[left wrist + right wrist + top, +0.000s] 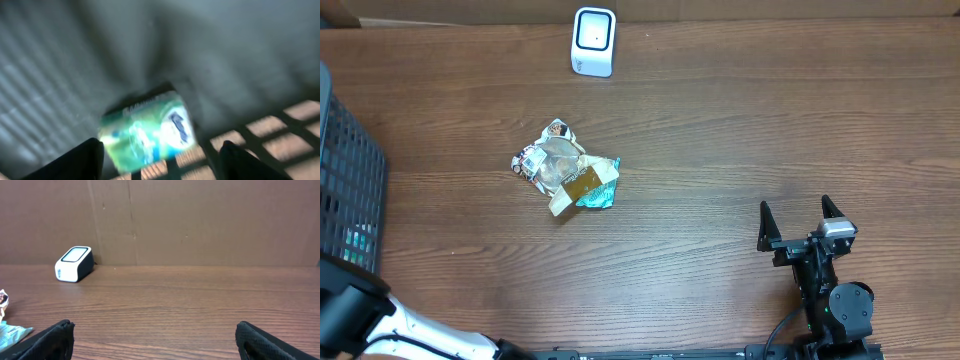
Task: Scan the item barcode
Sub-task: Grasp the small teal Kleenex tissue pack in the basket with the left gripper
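In the left wrist view a blurred green-and-blue packet (147, 130) lies on the floor of the dark mesh basket (280, 125). My left gripper (161, 146) hangs over it, open. The left finger sits right beside the packet and the right finger stands apart from it. From overhead that gripper is visible over the basket (350, 190). The white barcode scanner (593, 41) stands at the table's far edge, and the right wrist view shows the scanner (74, 263) at the left. My right gripper (802, 215) rests near the front right, open and empty (155, 330).
A heap of crumpled wrappers and packets (565, 172) lies left of the table's centre. One corner of the heap (7, 332) shows in the right wrist view. A brown cardboard wall (200, 220) backs the table.
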{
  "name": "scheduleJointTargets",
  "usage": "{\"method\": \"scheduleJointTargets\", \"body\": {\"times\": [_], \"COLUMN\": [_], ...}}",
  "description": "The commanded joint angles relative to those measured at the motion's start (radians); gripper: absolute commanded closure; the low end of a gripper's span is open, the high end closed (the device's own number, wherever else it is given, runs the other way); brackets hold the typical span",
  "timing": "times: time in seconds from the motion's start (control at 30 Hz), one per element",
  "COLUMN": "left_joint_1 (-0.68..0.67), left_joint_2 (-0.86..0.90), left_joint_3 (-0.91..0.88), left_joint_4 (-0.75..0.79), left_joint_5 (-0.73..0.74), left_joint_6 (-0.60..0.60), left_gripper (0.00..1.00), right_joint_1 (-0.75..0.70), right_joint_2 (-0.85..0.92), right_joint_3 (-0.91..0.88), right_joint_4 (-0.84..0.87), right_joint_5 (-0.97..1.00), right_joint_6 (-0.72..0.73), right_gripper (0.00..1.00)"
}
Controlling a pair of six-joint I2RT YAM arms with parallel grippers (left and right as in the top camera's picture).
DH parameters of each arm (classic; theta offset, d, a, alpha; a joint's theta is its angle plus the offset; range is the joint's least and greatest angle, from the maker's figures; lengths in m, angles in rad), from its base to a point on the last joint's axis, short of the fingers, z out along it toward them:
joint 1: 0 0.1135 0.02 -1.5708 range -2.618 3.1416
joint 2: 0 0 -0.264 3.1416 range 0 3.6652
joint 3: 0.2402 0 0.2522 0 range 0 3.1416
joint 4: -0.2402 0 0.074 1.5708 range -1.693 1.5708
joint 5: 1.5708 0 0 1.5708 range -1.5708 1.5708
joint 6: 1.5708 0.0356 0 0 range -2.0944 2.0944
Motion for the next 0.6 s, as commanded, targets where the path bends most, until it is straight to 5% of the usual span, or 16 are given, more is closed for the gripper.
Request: {"method": "scheduleJointTargets", "body": {"times": [0.0, 0.17, 0.33, 0.43, 0.57], "left_joint_1": [0.001, -0.002, -0.008, -0.008, -0.007], "left_joint_2": [0.068, 0.143, 0.164, 0.165, 0.158], "left_joint_3": [-0.005, -0.007, -0.007, -0.007, 0.008], "left_joint_4": [-0.004, -0.014, -0.031, -0.046, -0.087], "left_joint_5": [-0.021, -0.021, -0.021, -0.021, -0.008], "left_joint_6": [0.043, 0.05, 0.072, 0.071, 0.047], "left_gripper": [0.27, 0.3, 0.51, 0.93, 0.96], "right_joint_1": [0.006, 0.006, 0.006, 0.006, 0.006], "right_joint_2": [-0.007, -0.007, -0.007, -0.007, -0.007], "right_joint_3": [-0.011, -0.011, -0.011, -0.011, -0.011], "right_joint_4": [0.004, 0.004, 0.004, 0.004, 0.004], "right_joint_5": [0.003, 0.003, 0.003, 0.003, 0.003], "right_joint_6": [-0.005, -0.005, -0.005, -0.005, -0.005], "right_gripper": [0.0, 0.0, 0.0, 0.0, 0.0]}}
